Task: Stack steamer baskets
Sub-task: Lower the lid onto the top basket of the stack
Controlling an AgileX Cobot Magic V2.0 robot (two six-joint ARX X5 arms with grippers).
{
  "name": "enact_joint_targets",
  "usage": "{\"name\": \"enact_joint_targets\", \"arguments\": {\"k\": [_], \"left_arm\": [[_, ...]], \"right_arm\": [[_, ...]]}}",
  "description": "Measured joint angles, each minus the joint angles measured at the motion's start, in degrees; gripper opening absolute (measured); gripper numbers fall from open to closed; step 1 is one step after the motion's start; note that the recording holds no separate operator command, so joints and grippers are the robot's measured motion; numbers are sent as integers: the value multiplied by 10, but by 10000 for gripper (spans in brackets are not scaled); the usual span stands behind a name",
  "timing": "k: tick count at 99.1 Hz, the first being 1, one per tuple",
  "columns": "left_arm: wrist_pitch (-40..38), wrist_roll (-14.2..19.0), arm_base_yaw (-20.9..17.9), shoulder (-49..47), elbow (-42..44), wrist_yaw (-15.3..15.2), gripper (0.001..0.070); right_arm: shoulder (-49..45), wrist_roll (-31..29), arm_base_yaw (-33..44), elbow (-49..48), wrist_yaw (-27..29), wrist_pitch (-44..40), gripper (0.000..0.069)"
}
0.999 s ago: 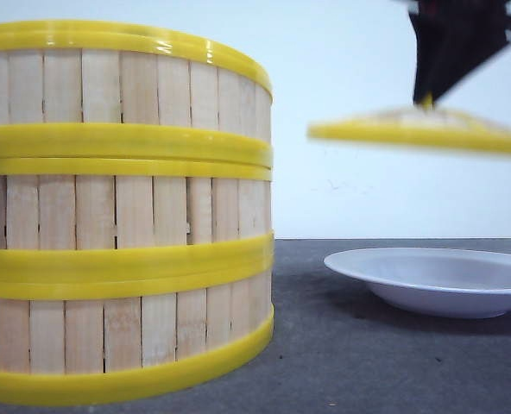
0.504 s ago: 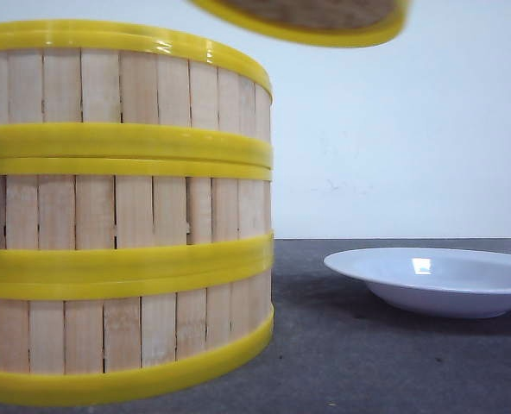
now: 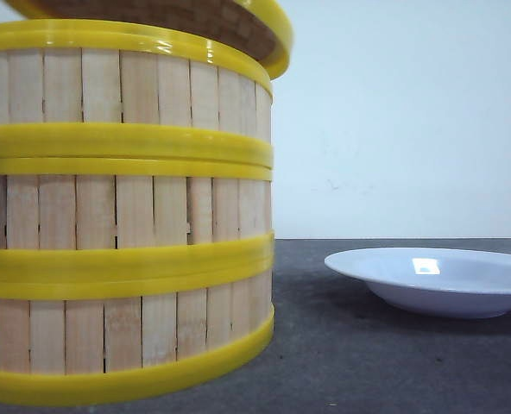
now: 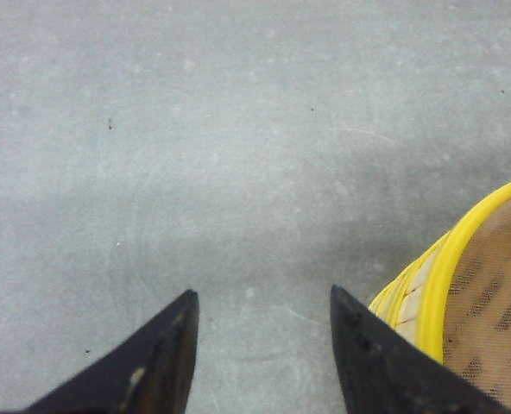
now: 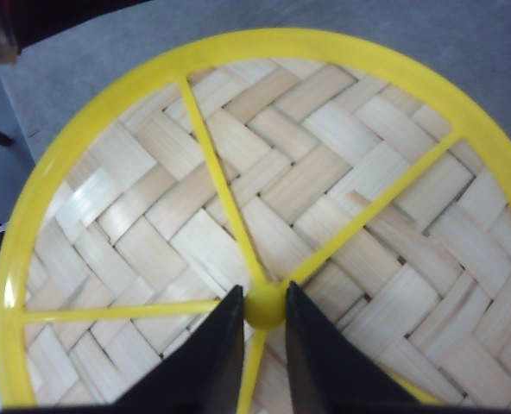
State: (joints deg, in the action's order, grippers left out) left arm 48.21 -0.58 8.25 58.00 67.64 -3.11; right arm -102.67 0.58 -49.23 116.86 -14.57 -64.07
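Filling the left half of the front view, the steamer baskets [image 3: 126, 216] stand as one upright column of three on the grey surface [image 3: 368, 362], slats vertical, the stack's long axis running straight up, rims level and flush with each other. Over the top rim, at the upper left of the frame, the woven lid [image 3: 230, 26] hangs tilted, its right edge dipping just past the rim. The right claw [image 5: 264, 306] is clenched on the lid's yellow knob [image 5: 264, 304]. To finish well, I judge the lid should be levelled and centred over the top basket before it goes down, so its rim seats all round instead of catching on one side. The left claw [image 4: 264, 302] is released, empty, just beside the stack. A white plate [image 3: 437, 280] sits lower right, well apart.
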Motion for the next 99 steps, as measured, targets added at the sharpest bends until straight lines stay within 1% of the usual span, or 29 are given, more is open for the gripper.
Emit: {"name": "enact_joint_targets", "arguments": {"k": [9,22,60,99], "left_arm": [[0,0,0,0,0,0,275],[0,0,0,0,0,0,275],[2,0,-1,0,0,0,275],[2,0,-1,0,0,0,275]], "right_arm": [[-7,5,-10,0,6,-1,51],[-10,11,-22,1,29,-8,51],[-42,22,-30,2,42,-14,51],[-46,23,-35,4,44,-8,51]]}}
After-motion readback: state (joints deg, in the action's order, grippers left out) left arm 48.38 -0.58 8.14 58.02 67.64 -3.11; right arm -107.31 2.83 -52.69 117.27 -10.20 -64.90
